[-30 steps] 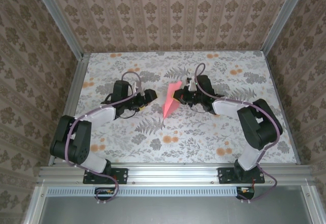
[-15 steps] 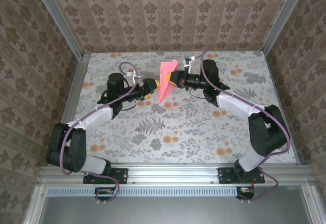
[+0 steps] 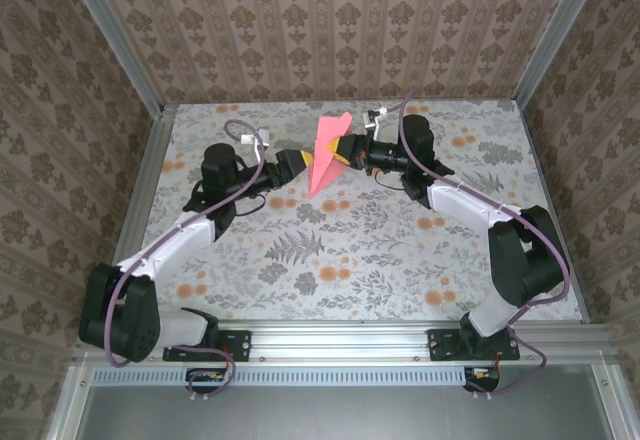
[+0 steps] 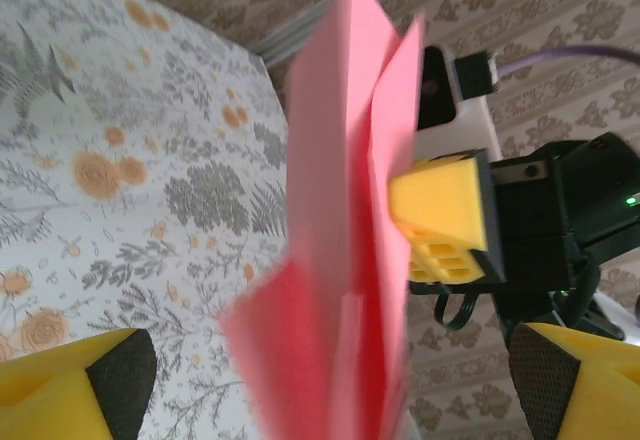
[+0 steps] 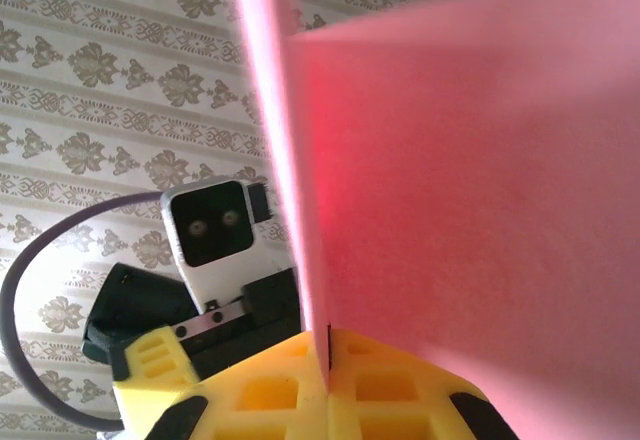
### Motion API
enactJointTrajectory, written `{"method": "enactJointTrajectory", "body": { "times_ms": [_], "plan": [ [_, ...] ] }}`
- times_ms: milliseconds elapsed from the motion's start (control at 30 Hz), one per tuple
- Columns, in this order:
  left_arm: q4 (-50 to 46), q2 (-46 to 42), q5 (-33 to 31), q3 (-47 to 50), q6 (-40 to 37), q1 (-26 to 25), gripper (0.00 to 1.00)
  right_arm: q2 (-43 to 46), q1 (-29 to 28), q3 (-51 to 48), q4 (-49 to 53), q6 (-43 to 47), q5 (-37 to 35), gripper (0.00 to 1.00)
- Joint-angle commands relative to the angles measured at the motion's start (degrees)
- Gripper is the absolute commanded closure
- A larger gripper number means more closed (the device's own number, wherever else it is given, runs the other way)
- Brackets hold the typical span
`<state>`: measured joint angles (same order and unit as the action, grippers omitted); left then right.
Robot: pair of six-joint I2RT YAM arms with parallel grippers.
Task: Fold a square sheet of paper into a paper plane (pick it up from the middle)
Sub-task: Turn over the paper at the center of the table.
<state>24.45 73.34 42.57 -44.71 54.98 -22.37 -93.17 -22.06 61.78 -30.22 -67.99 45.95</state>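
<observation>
Above the floral tabletop, the creased pink paper has risen from mid-frame to upper centre, still clenched by the right gripper, while the left gripper has arrived with jaws spread around it, likely readying a handover or fold.

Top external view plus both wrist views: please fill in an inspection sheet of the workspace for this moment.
Surface: floral table cover, lying flat.
Job's things: folded pink paper, held up between the two arms.
Clutter: nothing seen.
End effectors: right end effector shut on the paper's edge; left end effector open, with a finger on either side of the paper.
Cables: purple cable along each arm, none across the paper.
Surroundings: patterned wallpaper; aluminium frame.
</observation>
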Motion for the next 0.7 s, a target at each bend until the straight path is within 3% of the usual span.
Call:
{"method": "enactJointTrajectory", "body": {
  "times_ms": [0,167,400,667],
  "plan": [
    [2.5,-0.3,-0.6,1.5,0.7,0.6,0.05,-0.3,0.3,-0.2,-2.0,-1.0,1.0,0.95],
    [3.5,2.8,2.9,-0.3,0.8,-1.2,0.00,-0.6,0.2,-0.2,-3.5,-1.9,1.7,0.95],
    [8.5,7.1,6.4,-1.6,3.9,-2.5,0.01,-1.3,0.0,-0.3,-6.8,-4.7,2.8,0.94],
    [11.8,8.0,4.5,-2.0,4.1,-2.7,0.28,-1.6,0.0,-0.8,-7.0,-4.9,3.4,0.94]
  ]
}}
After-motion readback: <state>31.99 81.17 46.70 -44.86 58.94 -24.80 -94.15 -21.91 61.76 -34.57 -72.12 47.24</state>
